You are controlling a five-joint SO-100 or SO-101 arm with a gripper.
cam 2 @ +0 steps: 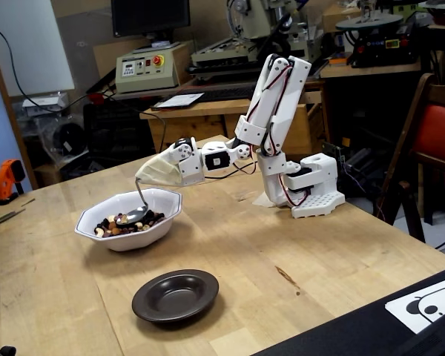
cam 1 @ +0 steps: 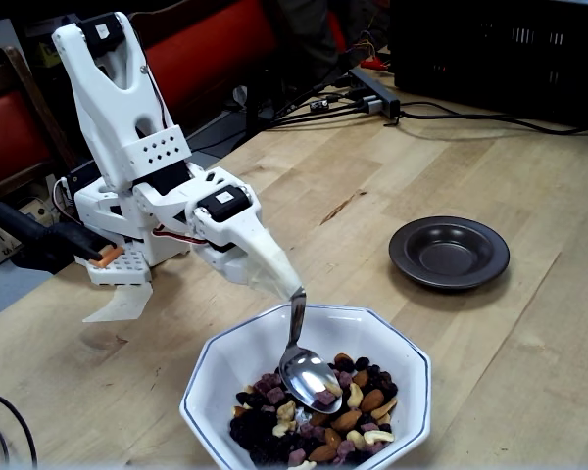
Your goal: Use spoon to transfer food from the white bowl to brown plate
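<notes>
Fixed views from two sides showed a white arm [cam 1: 127,127] bolted to a pale wooden desk [cam 1: 529,323]. Its pincer [cam 1: 292,290] reached down over the white bowl [cam 1: 216,364] and was clamped on the top of the spoon [cam 1: 304,367] handle. The fingers were wrapped in a pale covering, so their gap could not be made out, and the handle's upper end was hidden inside them.

From the nearer camera, the spoon hung almost upright, its oval head resting just above the food [cam 1: 358,406], with what looked like one or two small pieces in it; the glare on the metal made that hard to judge. The food filled the right and bottom part of the bowl, and the left inner wall was bare. The bowl's lower edge was cut off by the frame.

From the farther camera, the bowl [cam 2: 163,216] sat at the left of the desk [cam 2: 334,259], the pincer [cam 2: 139,185] above it and the spoon [cam 2: 136,215] dipping inside. The food [cam 2: 111,225] showed only as small specks there. The brown plate [cam 2: 175,295] lay nearer that camera, well apart from the bowl, its sunken centre bare. In the nearer view the plate [cam 1: 449,252] sat to the right, beyond the bowl.
</notes>
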